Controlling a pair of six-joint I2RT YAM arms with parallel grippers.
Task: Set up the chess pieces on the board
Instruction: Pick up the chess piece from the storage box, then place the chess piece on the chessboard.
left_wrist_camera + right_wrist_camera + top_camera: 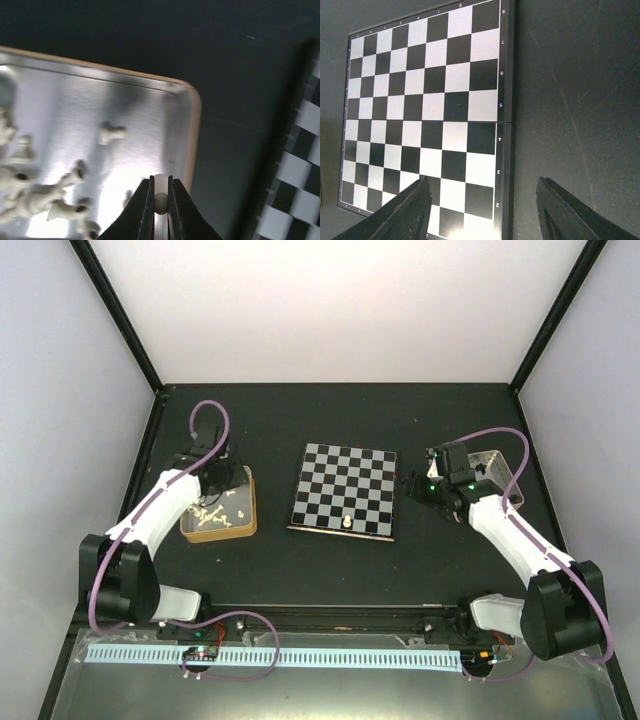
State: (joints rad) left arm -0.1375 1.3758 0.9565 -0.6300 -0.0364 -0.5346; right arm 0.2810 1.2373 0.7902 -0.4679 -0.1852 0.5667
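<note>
We have only one white piece [345, 522] standing at the near edge of the board [345, 480], so nearly everything remains, while farther back our left gripper [160, 205] pinches a second piece [161, 184] above the tin [195, 125] of loose pieces [30, 200], and our right gripper [482, 200] gapes empty by the board's right edge.

The board [345, 490] lies flat, one cream piece [346, 523] standing on its near row. Other cream pieces [32, 200] lie tumbled left, one pinched in the left tool [160, 190].
</note>
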